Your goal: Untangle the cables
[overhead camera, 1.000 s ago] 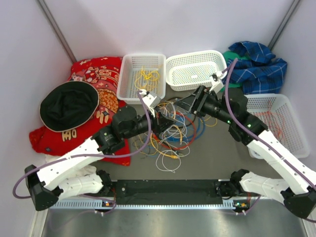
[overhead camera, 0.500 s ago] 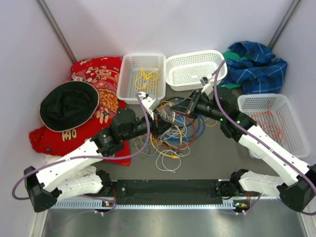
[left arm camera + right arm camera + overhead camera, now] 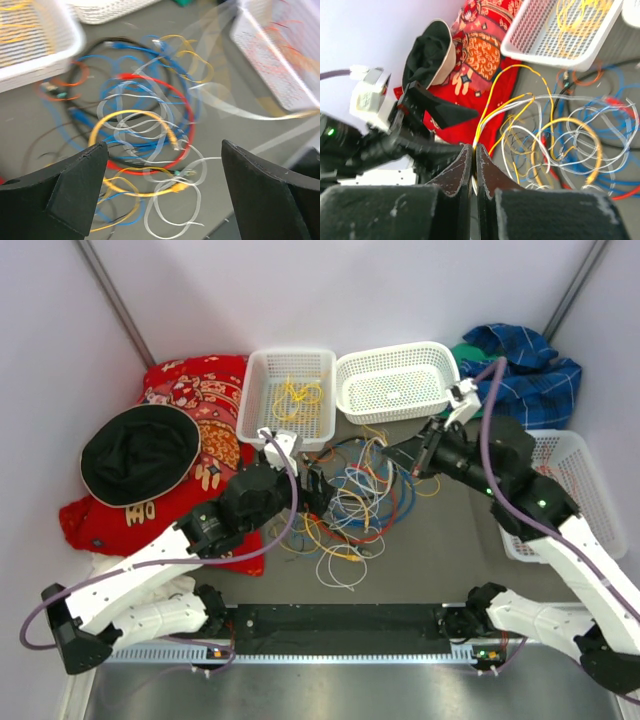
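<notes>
You're mid-separation: your right gripper [image 3: 472, 150] is pinching a yellow wire [image 3: 492, 87] drawn from the cables [image 3: 350, 502] heaped at centre frame, while your left gripper [image 3: 162, 147] hangs spread above them, so next ease that strand clear.

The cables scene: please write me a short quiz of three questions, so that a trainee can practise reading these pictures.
1. True or false: the left gripper is shut on a blue wire.
2. Which colour is the cable pinched by the right gripper? A red, B yellow, C black.
3. Short answer: what lies on the red cloth?

Key: 1 false, its fingers stand wide open. 2 B. 3 a black hat.
</notes>
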Robot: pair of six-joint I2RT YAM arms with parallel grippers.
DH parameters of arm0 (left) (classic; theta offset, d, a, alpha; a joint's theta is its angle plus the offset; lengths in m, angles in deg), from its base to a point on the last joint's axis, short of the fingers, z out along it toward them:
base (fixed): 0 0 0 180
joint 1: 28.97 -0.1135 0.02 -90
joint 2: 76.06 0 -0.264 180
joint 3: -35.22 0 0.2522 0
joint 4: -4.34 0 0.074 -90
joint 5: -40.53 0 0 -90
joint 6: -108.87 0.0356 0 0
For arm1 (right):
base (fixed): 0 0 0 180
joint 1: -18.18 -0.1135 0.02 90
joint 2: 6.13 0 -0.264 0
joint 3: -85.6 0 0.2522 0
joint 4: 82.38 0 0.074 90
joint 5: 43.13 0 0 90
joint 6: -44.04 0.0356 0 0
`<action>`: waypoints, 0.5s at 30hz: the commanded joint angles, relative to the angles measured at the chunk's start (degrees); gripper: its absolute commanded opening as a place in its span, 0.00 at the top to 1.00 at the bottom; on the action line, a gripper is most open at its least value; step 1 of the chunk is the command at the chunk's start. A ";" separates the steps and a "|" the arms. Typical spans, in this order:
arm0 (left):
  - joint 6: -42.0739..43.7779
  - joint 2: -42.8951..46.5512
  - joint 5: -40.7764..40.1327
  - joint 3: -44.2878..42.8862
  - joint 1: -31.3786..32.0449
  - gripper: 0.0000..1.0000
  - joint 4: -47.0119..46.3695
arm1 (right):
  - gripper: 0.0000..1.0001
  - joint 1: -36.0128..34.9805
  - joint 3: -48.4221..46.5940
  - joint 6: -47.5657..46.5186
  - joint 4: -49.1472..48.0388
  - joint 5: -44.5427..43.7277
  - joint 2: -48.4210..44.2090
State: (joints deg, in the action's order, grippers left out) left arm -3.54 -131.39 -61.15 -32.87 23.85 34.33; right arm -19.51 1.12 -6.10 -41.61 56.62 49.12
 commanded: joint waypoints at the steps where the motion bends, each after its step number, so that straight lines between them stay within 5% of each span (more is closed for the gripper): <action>1: -0.87 3.29 -11.87 -1.49 -0.35 0.01 1.01 | 1.00 0.08 -3.20 -9.27 5.60 -2.29 -3.65; 15: 0.26 -1.09 1.22 5.02 -1.14 0.01 -25.97 | 1.00 0.25 -4.78 -8.13 7.27 3.33 -6.90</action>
State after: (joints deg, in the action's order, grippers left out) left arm -3.50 -130.75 -64.86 -29.46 23.02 21.13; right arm -19.51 -0.34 -13.43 -34.14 57.85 43.65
